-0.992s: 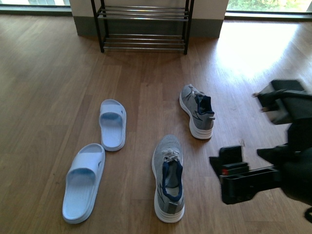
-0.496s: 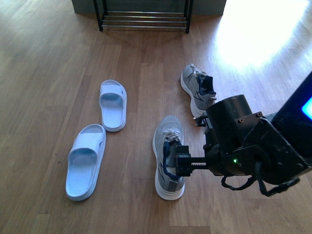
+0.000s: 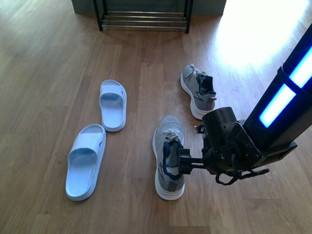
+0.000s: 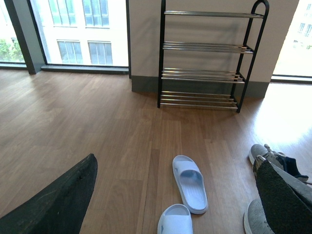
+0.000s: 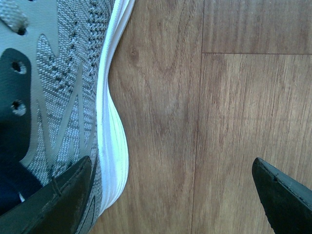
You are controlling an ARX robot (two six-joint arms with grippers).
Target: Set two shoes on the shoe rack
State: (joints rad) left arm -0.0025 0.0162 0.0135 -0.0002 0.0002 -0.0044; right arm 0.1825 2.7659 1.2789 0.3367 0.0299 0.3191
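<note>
Grey knit sneaker lies on the wooden floor, toe toward the shoe rack well ahead. The right gripper hangs low at its side, fingers spread wide: one over the knit upper, the other over bare boards, white sole between.

The black right gripper has swung in from the side and now sits low beside the near grey knit sneaker with the white sole. The front view has tipped down, so the black metal shoe rack shows less.
</note>
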